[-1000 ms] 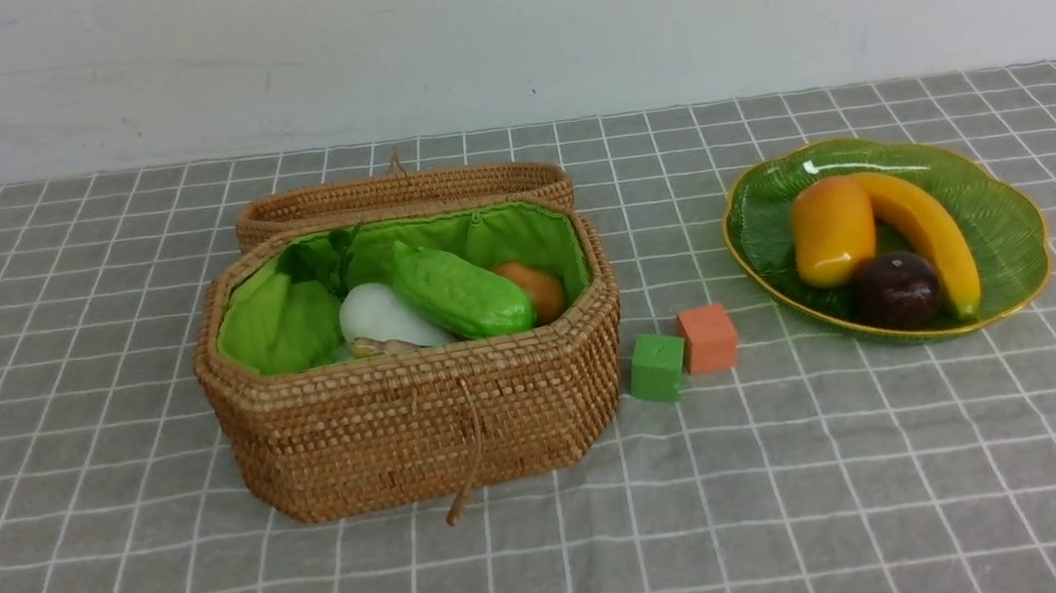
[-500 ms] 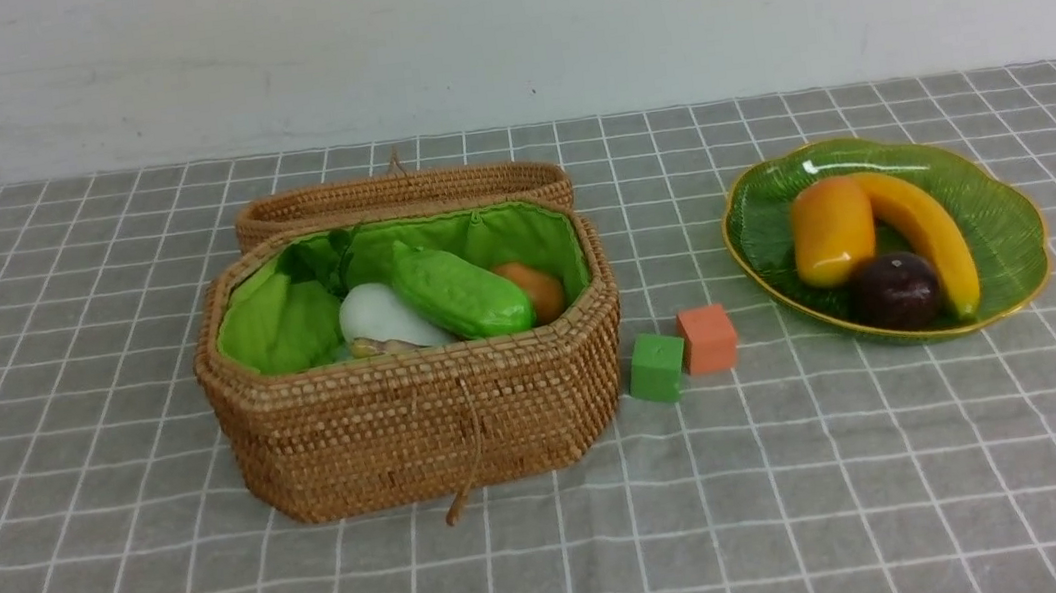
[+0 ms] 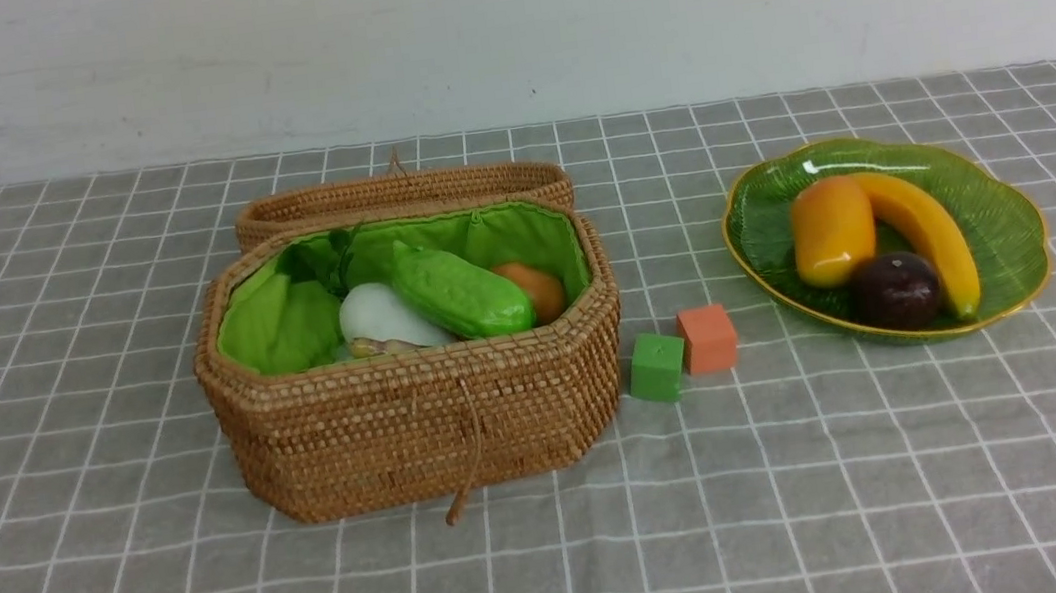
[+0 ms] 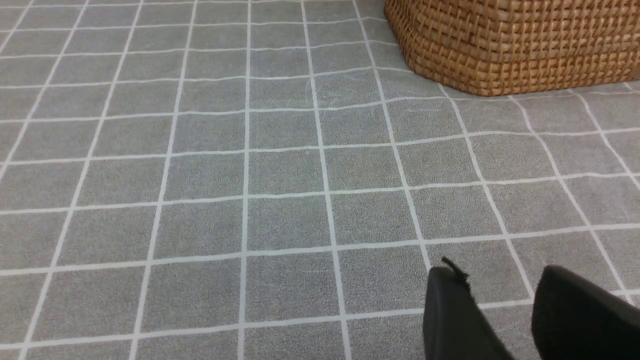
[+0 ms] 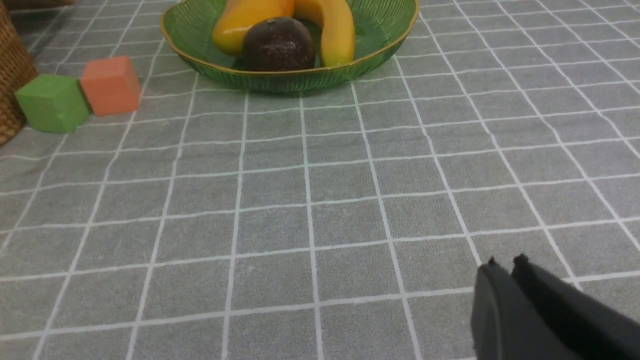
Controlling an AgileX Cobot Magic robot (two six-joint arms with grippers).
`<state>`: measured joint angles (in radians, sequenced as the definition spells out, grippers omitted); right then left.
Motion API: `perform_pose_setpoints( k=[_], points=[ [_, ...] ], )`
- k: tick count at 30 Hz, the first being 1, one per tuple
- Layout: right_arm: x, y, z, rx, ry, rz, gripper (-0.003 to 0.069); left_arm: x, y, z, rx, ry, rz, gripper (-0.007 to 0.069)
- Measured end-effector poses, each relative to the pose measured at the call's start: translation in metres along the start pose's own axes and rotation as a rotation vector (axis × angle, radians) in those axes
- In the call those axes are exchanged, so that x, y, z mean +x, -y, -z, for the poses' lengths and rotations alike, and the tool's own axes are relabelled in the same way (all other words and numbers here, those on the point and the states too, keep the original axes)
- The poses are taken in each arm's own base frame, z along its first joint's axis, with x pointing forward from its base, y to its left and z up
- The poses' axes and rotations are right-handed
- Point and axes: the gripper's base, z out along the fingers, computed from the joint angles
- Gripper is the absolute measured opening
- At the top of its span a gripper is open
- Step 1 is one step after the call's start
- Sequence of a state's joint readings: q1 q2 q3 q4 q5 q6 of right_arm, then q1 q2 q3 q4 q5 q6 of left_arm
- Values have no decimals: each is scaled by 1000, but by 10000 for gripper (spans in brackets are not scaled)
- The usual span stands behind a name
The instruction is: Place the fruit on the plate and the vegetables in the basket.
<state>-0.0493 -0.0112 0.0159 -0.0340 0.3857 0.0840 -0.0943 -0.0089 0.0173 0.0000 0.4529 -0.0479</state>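
Note:
The woven basket (image 3: 417, 421) stands open left of centre. Its green lining holds a white radish (image 3: 380, 320), a light green gourd (image 3: 459, 293) and a brown-orange potato (image 3: 537, 287). On the green plate (image 3: 1002, 218) at the right lie the mango (image 3: 832, 229), the banana (image 3: 928, 232) and the round purple fruit (image 3: 896, 290). Neither arm shows in the front view. My left gripper (image 4: 500, 280) hovers open over bare cloth, apart from the basket's corner (image 4: 510, 45). My right gripper (image 5: 506, 264) is shut and empty, well short of the plate (image 5: 380, 30).
A green cube (image 3: 658, 366) and an orange cube (image 3: 707, 338) sit between basket and plate. The basket's lid (image 3: 400, 194) lies folded back behind it. A grey checked cloth covers the table, and a white wall rises at the far edge.

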Motion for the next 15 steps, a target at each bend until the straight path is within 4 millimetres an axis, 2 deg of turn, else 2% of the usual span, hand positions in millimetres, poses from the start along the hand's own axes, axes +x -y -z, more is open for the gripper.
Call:
perform_pose_setpoints(
  k=[15],
  points=[
    [0,0,0,0,0,0,59,0,0,0,0,0,0,239]
  ],
)
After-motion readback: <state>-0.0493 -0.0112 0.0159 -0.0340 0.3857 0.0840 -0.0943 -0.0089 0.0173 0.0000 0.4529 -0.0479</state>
